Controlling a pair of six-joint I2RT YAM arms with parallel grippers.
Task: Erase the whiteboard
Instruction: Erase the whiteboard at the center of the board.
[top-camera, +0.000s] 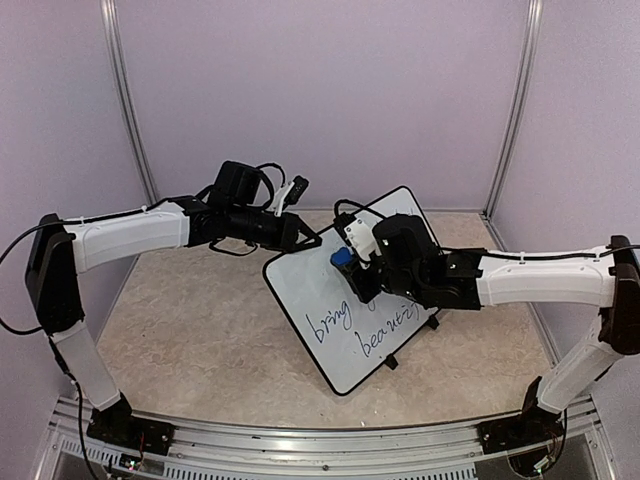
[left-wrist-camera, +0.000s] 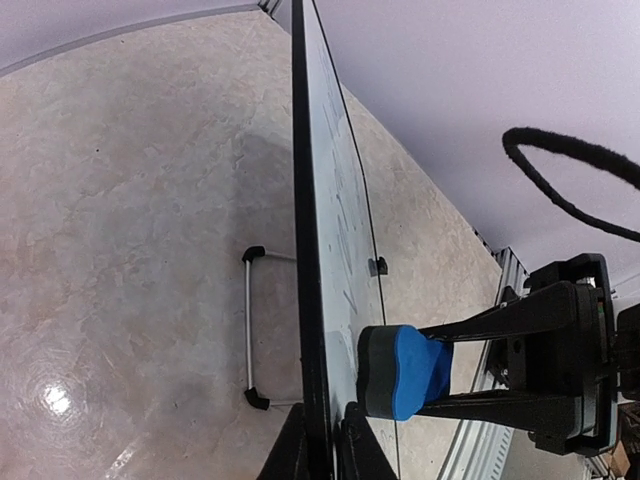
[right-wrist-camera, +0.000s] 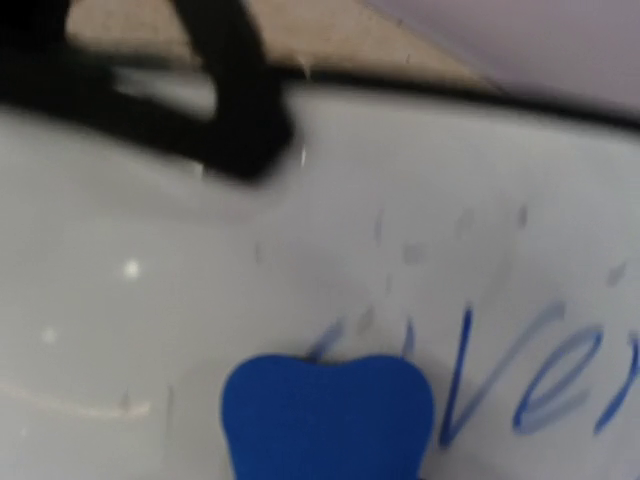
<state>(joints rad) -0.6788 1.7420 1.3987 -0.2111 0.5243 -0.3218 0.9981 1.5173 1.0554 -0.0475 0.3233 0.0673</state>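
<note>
The whiteboard (top-camera: 300, 292), white with a thin black rim, stands tilted at the table's centre with blue writing (top-camera: 372, 328) on its lower half. My left gripper (top-camera: 308, 240) is shut on its upper left rim; in the left wrist view both fingers (left-wrist-camera: 288, 450) clamp the edge-on board (left-wrist-camera: 335, 200). My right gripper (top-camera: 352, 264) is shut on a blue eraser (top-camera: 343, 258) and presses its dark felt face against the board's upper part (left-wrist-camera: 405, 372). In the right wrist view the eraser (right-wrist-camera: 325, 415) rests on the board (right-wrist-camera: 150, 300) left of blue letters (right-wrist-camera: 540, 385), with faint smudges above.
A wire stand (left-wrist-camera: 250, 330) props the board from behind, and black clip feet (top-camera: 392, 362) rest on the beige table (top-camera: 180, 330). A black cable (left-wrist-camera: 570, 170) loops at the right. Purple walls enclose the table; a metal rail (top-camera: 330, 450) runs along the near edge.
</note>
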